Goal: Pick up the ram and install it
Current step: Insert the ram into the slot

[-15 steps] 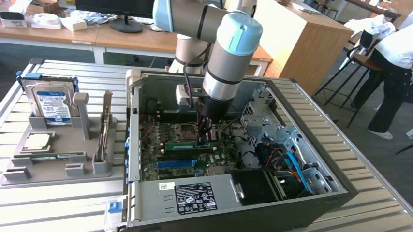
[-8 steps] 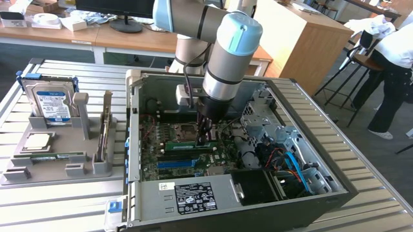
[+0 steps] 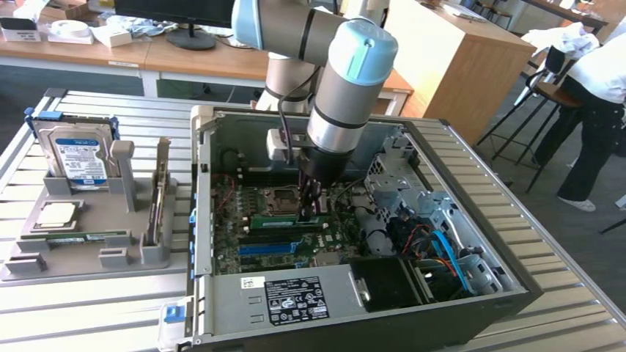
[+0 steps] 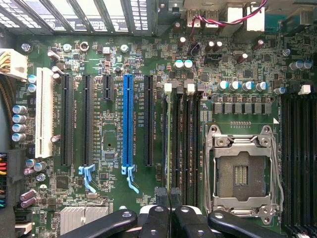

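Observation:
The ram (image 3: 278,218) is a narrow green stick standing on edge in a memory slot of the motherboard (image 3: 256,253) inside the open computer case (image 3: 293,297). In the wrist view the ram (image 4: 168,139) shows as a thin green line between black slots, running up to my fingertips. My gripper (image 3: 311,211) reaches straight down into the case at the end of the stick toward the exterior view's right. The gripper (image 4: 169,196) is shut, its two black tips meeting over the ram's top edge.
The empty processor socket (image 4: 241,171) lies beside the memory slots, and a blue card slot (image 4: 128,119) lies on the other side. A grey holder (image 3: 69,262) at the exterior view's left carries a hard drive (image 3: 78,154), a silver chip (image 3: 56,215) and another green stick (image 3: 83,236). A person (image 3: 597,110) stands far right.

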Controlling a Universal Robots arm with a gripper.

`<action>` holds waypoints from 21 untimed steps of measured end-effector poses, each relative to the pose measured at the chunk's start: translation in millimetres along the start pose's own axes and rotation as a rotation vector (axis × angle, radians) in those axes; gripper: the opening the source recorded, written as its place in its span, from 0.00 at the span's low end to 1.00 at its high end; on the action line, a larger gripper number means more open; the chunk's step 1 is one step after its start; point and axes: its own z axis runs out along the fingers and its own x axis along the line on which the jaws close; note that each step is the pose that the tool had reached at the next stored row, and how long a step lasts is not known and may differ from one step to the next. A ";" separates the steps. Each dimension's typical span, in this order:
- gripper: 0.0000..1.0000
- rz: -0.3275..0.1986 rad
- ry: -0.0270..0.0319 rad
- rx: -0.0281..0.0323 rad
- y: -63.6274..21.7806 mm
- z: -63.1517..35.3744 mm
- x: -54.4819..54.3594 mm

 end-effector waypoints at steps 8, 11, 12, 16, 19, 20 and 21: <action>0.11 0.000 0.0001 0.0000 0.0 1.0 0.0; 0.11 0.000 -0.0002 0.0001 -0.1 1.2 -0.4; 0.11 0.000 -0.0001 0.0001 -0.1 1.1 -0.5; 0.11 0.000 -0.0001 0.0000 0.0 1.1 -0.8; 0.11 0.000 0.0001 -0.0001 0.0 1.6 -0.9; 0.11 0.000 0.0001 -0.0001 0.0 1.8 -0.8; 0.11 0.000 0.0001 -0.0001 0.0 1.9 -0.8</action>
